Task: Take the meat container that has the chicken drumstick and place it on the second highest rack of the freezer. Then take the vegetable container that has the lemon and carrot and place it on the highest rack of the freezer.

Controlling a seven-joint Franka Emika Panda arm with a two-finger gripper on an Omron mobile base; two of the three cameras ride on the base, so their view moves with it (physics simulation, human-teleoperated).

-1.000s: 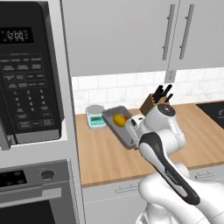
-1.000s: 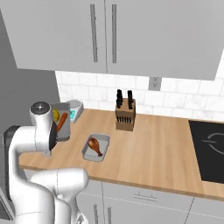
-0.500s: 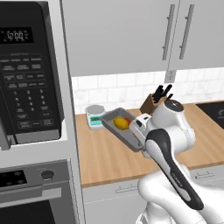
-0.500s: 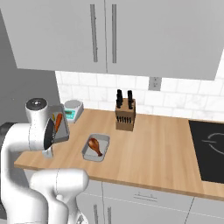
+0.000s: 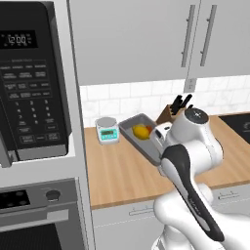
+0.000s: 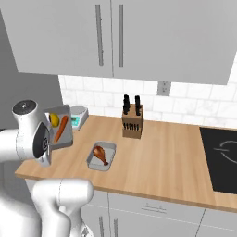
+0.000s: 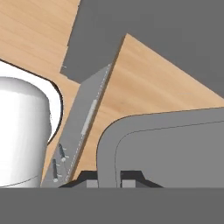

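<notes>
The grey vegetable container (image 5: 145, 144) with a lemon (image 5: 140, 131) and a carrot (image 6: 60, 128) hangs tilted in the air above the counter's left end. My gripper (image 7: 108, 178) is shut on its rim, with one fingertip on each side of the container wall (image 7: 175, 144). In the right base view the vegetable container (image 6: 65, 138) sits beside my wrist. The meat container (image 6: 95, 164) with the chicken drumstick (image 6: 100, 154) rests flat on the wooden counter (image 6: 162, 152), to the right of and below the held one. The freezer is out of view.
A small kitchen scale (image 5: 107, 130) stands by the tiled wall, and a knife block (image 6: 132, 121) stands further right. A microwave (image 5: 29, 97) and an oven (image 5: 34, 205) fill the tall unit on the left. A black cooktop (image 6: 222, 157) lies at the counter's right end. Wall cabinets (image 6: 120, 37) hang overhead.
My arm has swung a little, carrying the vegetable container slightly right in the left base view and tipping it more. The meat container has stayed in place.
</notes>
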